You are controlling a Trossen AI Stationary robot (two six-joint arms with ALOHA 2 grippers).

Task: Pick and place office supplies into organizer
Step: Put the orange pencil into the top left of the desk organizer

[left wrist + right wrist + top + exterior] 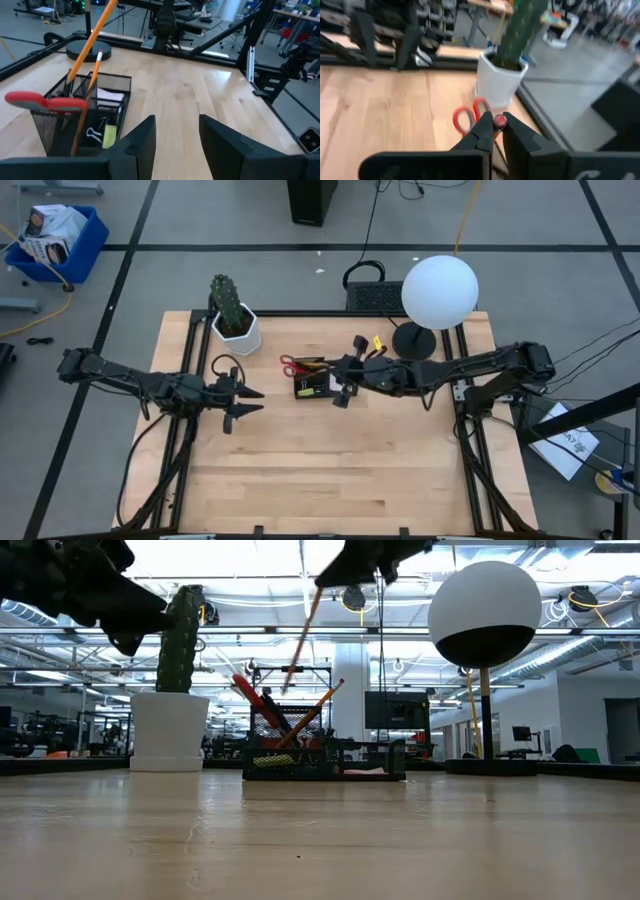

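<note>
Your right gripper (345, 380) hangs over the low black mesh organizer (313, 386) (red-handled scissors (292, 365) inside); left gripper (240, 401) waits apart.

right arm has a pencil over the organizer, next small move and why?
Probably lower it straight down: the right gripper grips the pencil above the black mesh organizer, its tip just over the compartment already holding another pencil.

potted cactus (232, 310), globe lamp (439, 292)

Orange wooden pencil (93, 35): top cut off by frame edge.
Black wire-mesh organizer tray (119, 82): near end hidden (behind left wrist housing).
Tray contents from overhead: partly readable.
</note>
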